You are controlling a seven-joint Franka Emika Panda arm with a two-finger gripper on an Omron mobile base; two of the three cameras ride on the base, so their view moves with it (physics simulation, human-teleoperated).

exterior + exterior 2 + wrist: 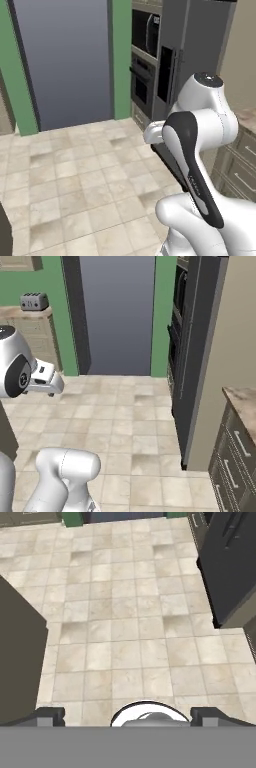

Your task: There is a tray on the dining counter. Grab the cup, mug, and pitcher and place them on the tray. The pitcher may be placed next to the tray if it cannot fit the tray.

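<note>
The beige stone-tiled floor [130,627] spreads out below me, running back to a tall grey-blue doorway panel [65,60] set in a green wall [165,311]. Beside it stands a dark grey fridge next to built-in black ovens [150,60] — in the hand view its dark corner sits at the upper right. A marbled table with dark drawers [240,431] edges in at the right, and a small silver toaster [34,301] rests on a far table. My claw [128,716] hangs over bare floor with its two dark tips spread wide apart, holding nothing — I cannot tell where the tray, cup, mug or pitcher are.
</note>
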